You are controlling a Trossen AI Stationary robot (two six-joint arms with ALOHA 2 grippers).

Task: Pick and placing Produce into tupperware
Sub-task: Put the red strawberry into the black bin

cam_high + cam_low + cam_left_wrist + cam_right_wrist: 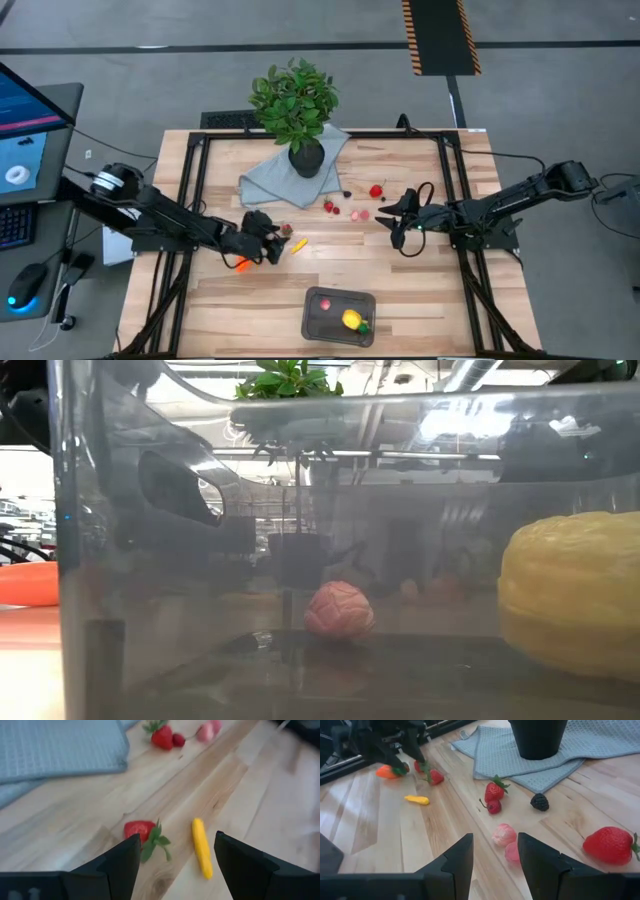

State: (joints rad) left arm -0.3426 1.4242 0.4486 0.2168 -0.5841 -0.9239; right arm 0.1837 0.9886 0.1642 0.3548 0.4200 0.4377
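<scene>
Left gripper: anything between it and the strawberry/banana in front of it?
Nothing visible. The left gripper is open, with the strawberry and banana on bare table just ahead of its fingers. The cloth lies farther off, beyond both.

No legible text, label, brand or number appears in any view. The monitor (28,125) beyond the table's left edge shows only coloured panels (no characters can be made out), and the striped floor marking (440,37) beyond the far edge carries no lettering.
</scene>
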